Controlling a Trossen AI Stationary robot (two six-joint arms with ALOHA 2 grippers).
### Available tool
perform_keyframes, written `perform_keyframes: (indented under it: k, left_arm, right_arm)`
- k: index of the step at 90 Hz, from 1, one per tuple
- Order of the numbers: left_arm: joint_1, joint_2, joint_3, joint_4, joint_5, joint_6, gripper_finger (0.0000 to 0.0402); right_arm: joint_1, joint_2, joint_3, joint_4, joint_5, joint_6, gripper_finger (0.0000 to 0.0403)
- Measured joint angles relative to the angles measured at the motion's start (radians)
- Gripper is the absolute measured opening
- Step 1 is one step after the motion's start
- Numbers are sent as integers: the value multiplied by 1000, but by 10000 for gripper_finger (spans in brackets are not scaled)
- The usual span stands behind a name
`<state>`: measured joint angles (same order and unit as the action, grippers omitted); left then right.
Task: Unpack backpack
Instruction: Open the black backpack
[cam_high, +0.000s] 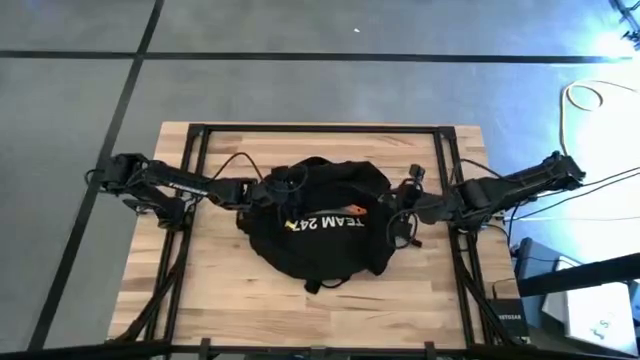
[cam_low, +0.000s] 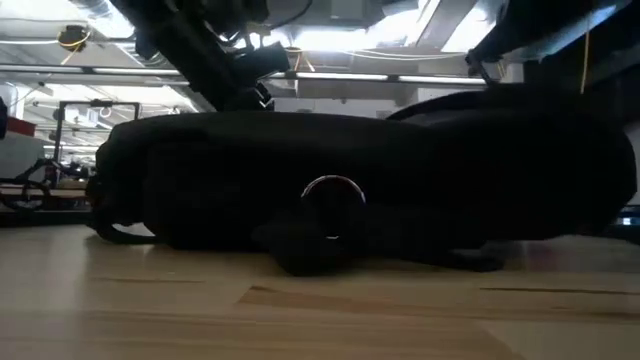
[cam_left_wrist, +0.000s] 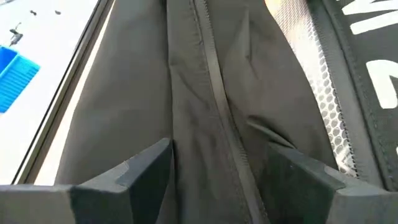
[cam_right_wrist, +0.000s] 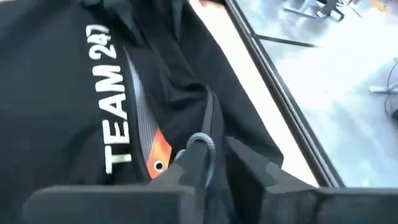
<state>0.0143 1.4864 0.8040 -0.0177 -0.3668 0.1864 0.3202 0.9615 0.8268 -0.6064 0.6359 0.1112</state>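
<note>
The backpack (cam_high: 320, 225) is laid flat mid-surface (cam_high: 230, 290). Its left side is met by the left gripper (cam_left_wrist: 217, 177), fingers spread across a zipper seam (cam_left_wrist: 214, 93); a zipper pull loop is between the open fingers of the right gripper (cam_right_wrist: 214, 171) opposite.

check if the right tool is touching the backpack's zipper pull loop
Cannot tell. In the right wrist view the right tool has its fingers on either side of the zipper pull loop on the backpack, but no view shows contact or a gap plainly.

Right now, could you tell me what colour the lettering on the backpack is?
White, on the black backpack; the lettering shows best in the right wrist view.
</note>
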Motion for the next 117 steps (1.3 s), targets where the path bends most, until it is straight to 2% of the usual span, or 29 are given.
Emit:
perform_keyframes:
  k: [16,33,42,57,67,74,86,102,108,117]
  left_arm:
    - [24,0,0,6,-8,-25,239]
    - [30,0,-1,4,-10,-67,239]
    - [24,0,-1,4,-10,-68,239]
    - [21,0,-1,36,4,-81,239]
    - [10,-1,-1,66,21,-86,239]
    - [4,-1,-1,63,23,-86,239]
    - [4,-1,-1,34,24,-90,239]
    - [5,-1,-1,-11,22,-98,239]
    - [6,-1,-1,-8,20,-98,239]
    - [6,-1,-1,-3,17,-98,239]
  right_arm:
    - [0,12,0,90,11,-138,138]
    - [0,12,-2,358,24,-287,209]
    - [0,25,-2,498,-49,-303,235]
    - [-14,126,-2,686,-297,-278,259]
    - [-13,215,-2,722,-331,-290,261]
    - [-12,263,-2,727,-258,-362,261]
    - [-13,286,-2,685,36,-486,261]
    - [-12,219,-2,511,291,-480,261]
    - [-12,170,-2,402,322,-399,261]
    - [-12,92,-2,221,288,-201,261]
